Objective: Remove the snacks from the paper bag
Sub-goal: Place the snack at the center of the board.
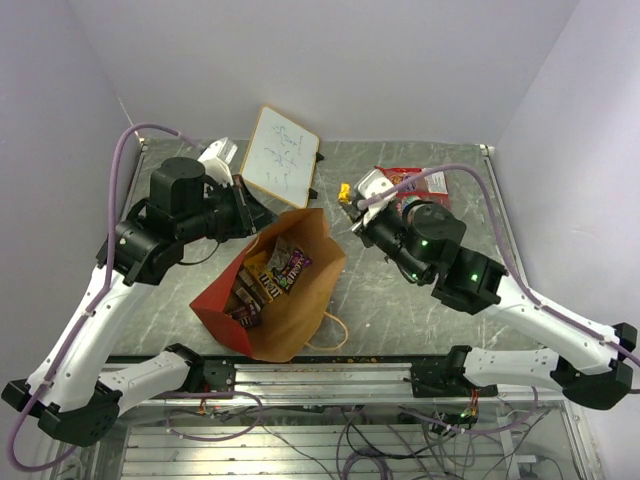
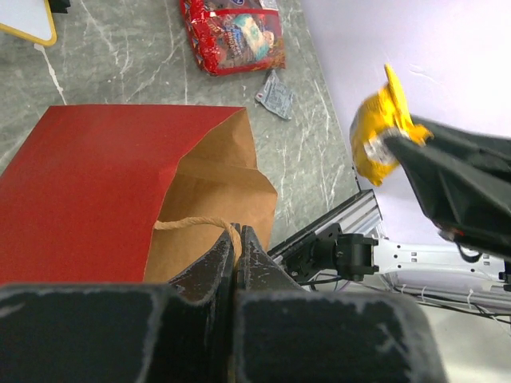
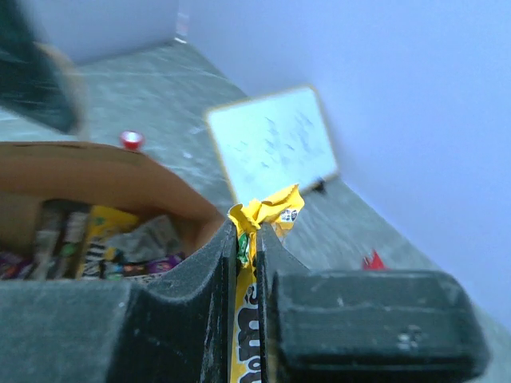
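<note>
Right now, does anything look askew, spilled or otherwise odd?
The paper bag sags tilted rather than upright, mouth gaping, the left gripper pinched shut at its handle. The yellow packet in the right gripper looks crumpled. A small silver packet lies loose beside the red candy bag. No spill shows.

Paper bag (image 1: 310, 300): lying in the middle of the table (image 1: 400, 300).
Packets (image 1: 272, 275): inside the paper bag.
Whiteboard (image 1: 281, 155): behind the bag, at 12 o'clock.
Candy bag (image 1: 405, 178): on the table, at 2 o'clock.
Held packet (image 1: 345, 190): in the right gripper (image 1: 350, 200), at 1 o'clock.
</note>
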`<state>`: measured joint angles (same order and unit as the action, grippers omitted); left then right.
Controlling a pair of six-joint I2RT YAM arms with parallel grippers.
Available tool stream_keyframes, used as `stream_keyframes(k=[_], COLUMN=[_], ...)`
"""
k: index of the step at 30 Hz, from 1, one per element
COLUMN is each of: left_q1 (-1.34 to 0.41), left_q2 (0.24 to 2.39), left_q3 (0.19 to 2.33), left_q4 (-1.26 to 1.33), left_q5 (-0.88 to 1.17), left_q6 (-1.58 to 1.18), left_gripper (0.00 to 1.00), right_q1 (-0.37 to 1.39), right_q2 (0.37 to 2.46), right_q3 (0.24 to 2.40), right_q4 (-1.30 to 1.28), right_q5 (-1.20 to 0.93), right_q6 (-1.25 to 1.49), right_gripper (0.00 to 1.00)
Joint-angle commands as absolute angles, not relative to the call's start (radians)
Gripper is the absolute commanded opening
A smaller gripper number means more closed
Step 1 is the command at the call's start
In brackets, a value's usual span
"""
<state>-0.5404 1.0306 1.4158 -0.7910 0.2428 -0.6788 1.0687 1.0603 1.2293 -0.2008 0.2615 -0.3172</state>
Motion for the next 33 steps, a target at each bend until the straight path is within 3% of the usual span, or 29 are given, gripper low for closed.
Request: stream_keyframes(k=[1,2,4,7,13,20,33], left_q1=[-0.546,-0.546,-0.545,-0.547,-0.547,-0.546,-0.546], left_q2=[1.031,1.031,1.031,1.028,1.017,1.001,1.008], left_q3=[1.465,1.467,1.471,1.47,1.455,1.447,1.45], left_q4=[-0.781,-0.786,-0.79,-0.787,-0.763,-0.762,-0.764], left_q5=[0.246,0.244,0.24,0.243,0.249,0.242,0.256], left_q6=[-0.65,-0.649,-0.65,-0.654,-0.68,-0.693,-0.693], left_gripper=[0.07,0.07,0.07,0.07,0.07,0.07,0.07], right_q1=[1.052,1.032,0.929,0.728,0.417,0.179,0.121], right_q2=[1.101,1.126,1.188,1.265,1.322,1.337,1.491], right_q3=[1.181,1.201,1.284,1.332,1.148,0.934,0.911], right_q4=[-0.138,-0.21,-0.403,-0.598,-0.615,-0.543,-0.469], right_q5=[0.811,0.929,0.913,0.793,0.428,0.253,0.298], right_q6=[-0.092,0.019,0.264,0.559,0.841,0.897,0.736], right_gripper=[0.0,0.0,0.0,0.0,0.0,0.0,0.03])
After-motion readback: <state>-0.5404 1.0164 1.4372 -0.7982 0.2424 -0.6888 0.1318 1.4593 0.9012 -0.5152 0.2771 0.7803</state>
